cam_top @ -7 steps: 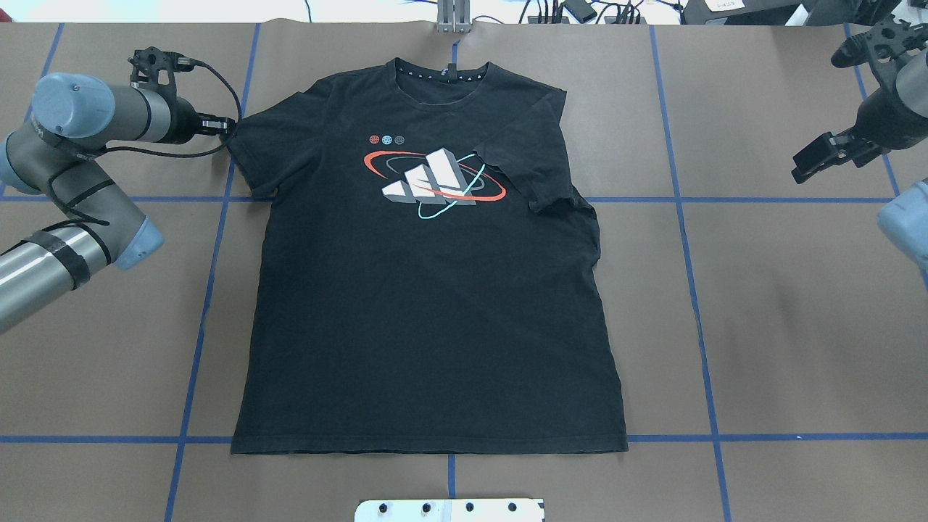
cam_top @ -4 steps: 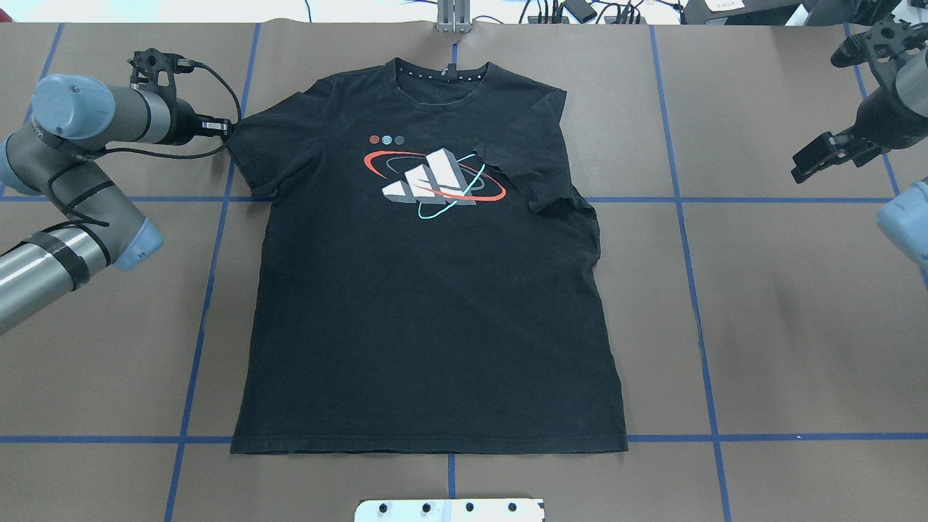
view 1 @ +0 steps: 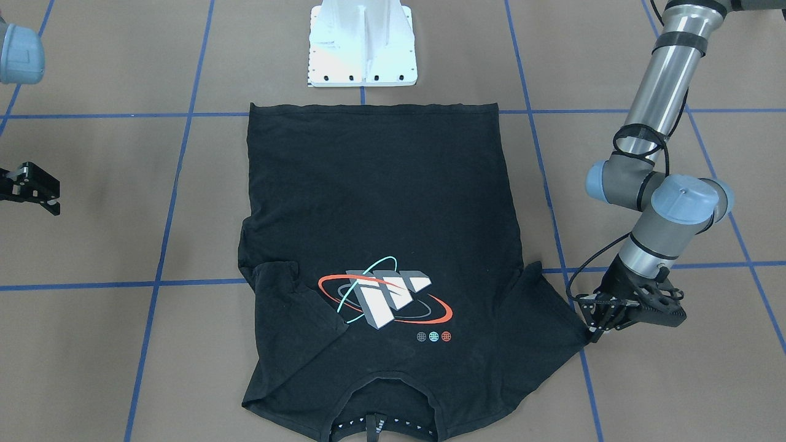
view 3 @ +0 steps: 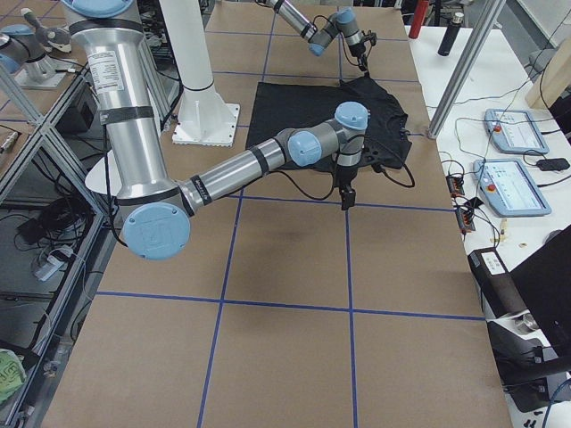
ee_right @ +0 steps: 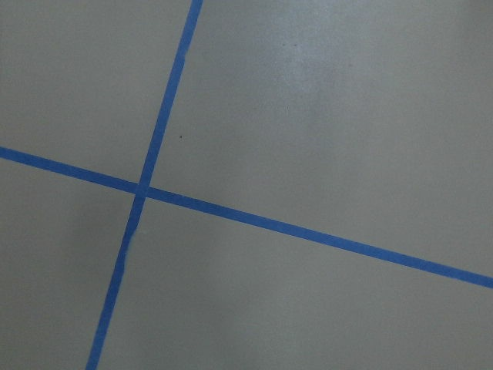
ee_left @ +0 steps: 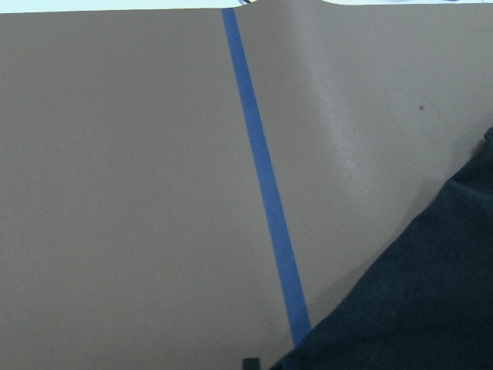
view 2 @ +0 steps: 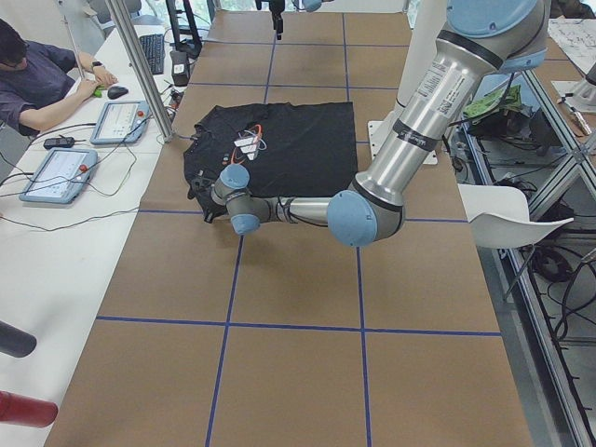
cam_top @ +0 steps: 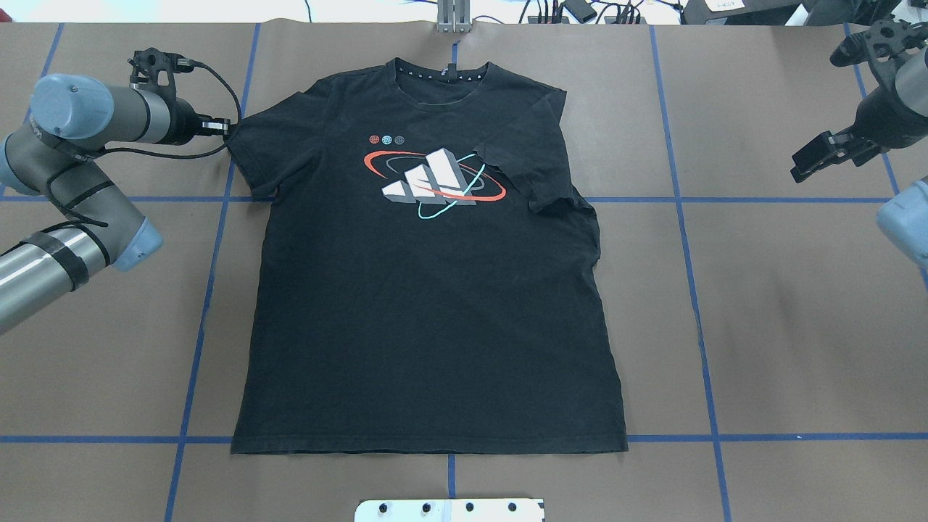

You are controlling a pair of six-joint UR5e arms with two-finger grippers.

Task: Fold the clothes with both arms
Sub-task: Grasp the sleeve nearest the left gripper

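Observation:
The black T-shirt (cam_top: 428, 304) lies flat and face up, with its collar at the far edge and its red, teal and white graphic (cam_top: 433, 181) showing. Its sleeve on the overhead view's right (cam_top: 533, 159) is folded in over the chest. My left gripper (cam_top: 226, 130) is low at the tip of the other sleeve (cam_top: 254, 141), and its fingers are together on the hem; it also shows in the front view (view 1: 592, 333). My right gripper (cam_top: 806, 163) is open and empty, hovering far to the right of the shirt, and it also shows in the front view (view 1: 46, 196).
The brown table (cam_top: 761, 326) carries a grid of blue tape lines (cam_top: 681, 217). The white pedestal base (view 1: 362, 43) stands just in front of the shirt's bottom hem. A metal post (cam_top: 453, 18) and cables stand beyond the collar. An operator with tablets (view 2: 116, 121) sits at the far side.
Almost nothing has changed. My left gripper has closed further at the sleeve, and my right gripper has stayed still. The shirt has not moved.

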